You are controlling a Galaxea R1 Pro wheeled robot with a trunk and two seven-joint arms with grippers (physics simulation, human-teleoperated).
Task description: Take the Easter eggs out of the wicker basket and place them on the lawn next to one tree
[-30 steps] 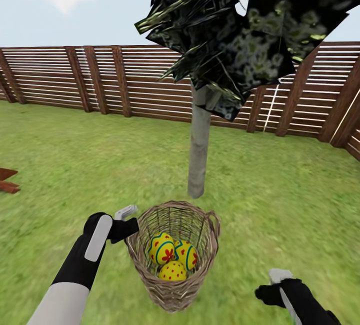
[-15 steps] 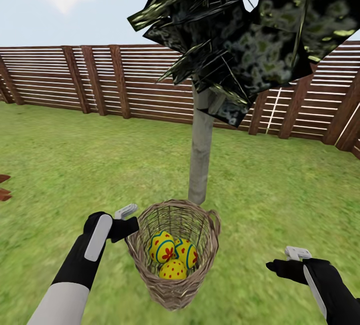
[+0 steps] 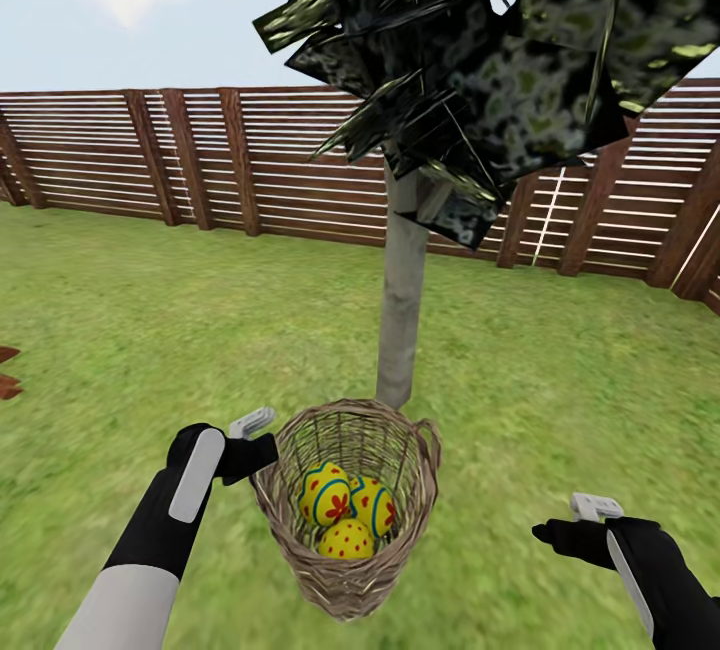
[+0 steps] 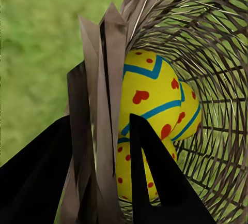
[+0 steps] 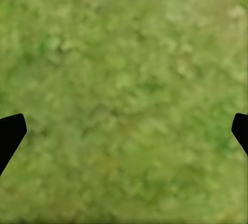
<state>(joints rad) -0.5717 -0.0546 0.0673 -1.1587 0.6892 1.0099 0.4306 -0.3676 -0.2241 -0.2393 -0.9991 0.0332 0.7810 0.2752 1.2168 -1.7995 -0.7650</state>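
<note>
Three eggs [image 3: 345,510] all inside basket [image 3: 350,570], none out yet. Basket held up by left gripper [image 3: 262,450], clenched on rim; wrist view shows rim strip between fingers. Tree [image 3: 402,310] just beyond basket, lawn [image 3: 150,330] all round. Right gripper [image 3: 585,520] apart, released, empty over grass. Carrying looks done; whole unloading left.
</note>
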